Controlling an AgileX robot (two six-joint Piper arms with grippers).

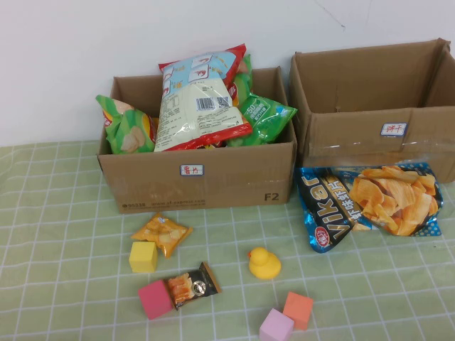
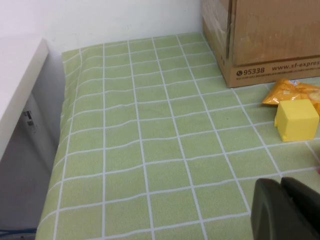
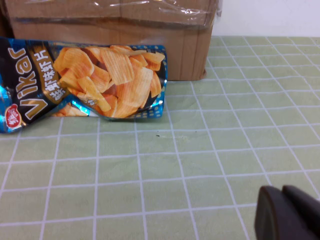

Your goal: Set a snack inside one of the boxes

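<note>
Both tools show only in their own wrist views. On the left arm, the left tool (image 2: 282, 210) hangs high over bare green checked cloth near the desk's left edge, its dark fingers pressed together with nothing between them. The right tool (image 3: 285, 212) hovers over open cloth on the right side, in front of the blue bag, its fingers likewise together and holding nothing.

From the left of the desk (image 1: 43, 234): the left cardboard box (image 1: 197, 179) stands at the back, piled full of snack bags, with a green bag (image 1: 128, 128) at its left end, a large white and red bag (image 1: 195, 106) on top and another green bag (image 1: 266, 114) to the right. In front of it lies a small orange snack packet (image 1: 162, 232), touching a yellow cube (image 1: 143, 257). Nearer the front edge, a pink cube (image 1: 155, 299) touches a small dark snack packet (image 1: 193, 284). A yellow rubber duck (image 1: 264, 263) sits to the right of these, with a lilac cube (image 1: 276, 327) and an orange cube (image 1: 298, 309) touching each other below it. The right cardboard box (image 1: 377, 138) looks empty from here. A large blue chip bag (image 1: 370, 202) lies flat on the cloth against its front wall.
</note>
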